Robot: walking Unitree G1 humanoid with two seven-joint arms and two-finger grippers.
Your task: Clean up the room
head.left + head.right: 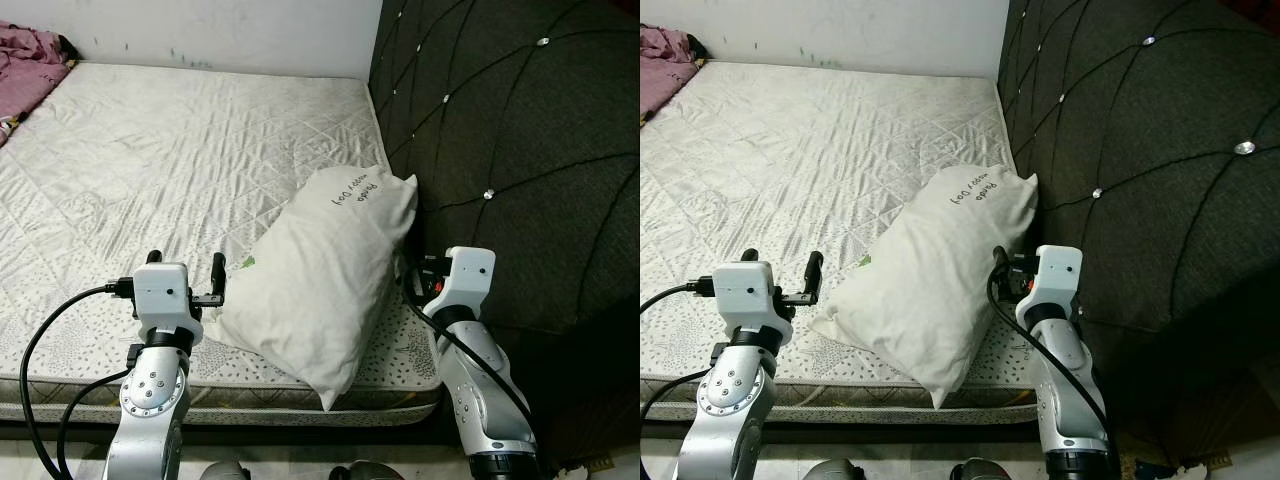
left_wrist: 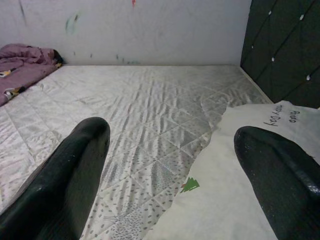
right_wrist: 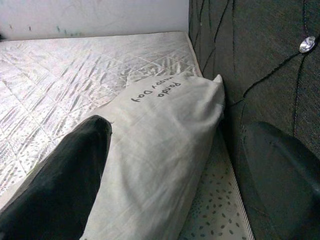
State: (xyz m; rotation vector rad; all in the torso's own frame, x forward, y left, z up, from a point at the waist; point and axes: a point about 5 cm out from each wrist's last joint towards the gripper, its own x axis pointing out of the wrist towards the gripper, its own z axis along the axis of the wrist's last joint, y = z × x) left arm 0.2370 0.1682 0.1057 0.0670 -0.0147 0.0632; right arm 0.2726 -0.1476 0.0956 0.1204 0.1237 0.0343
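One white pillow (image 1: 325,275) with dark handwriting near its top lies tilted on the bare quilted mattress (image 1: 170,160), at the near right corner, its upper end against the dark tufted headboard (image 1: 520,150). A plain white wall (image 1: 200,30) runs behind the bed, and a pink blanket (image 1: 30,60) is bunched at the far left corner. The left gripper (image 1: 185,275) hovers just left of the pillow, jaws spread. The right gripper (image 3: 180,165) sits between pillow and headboard, jaws spread.
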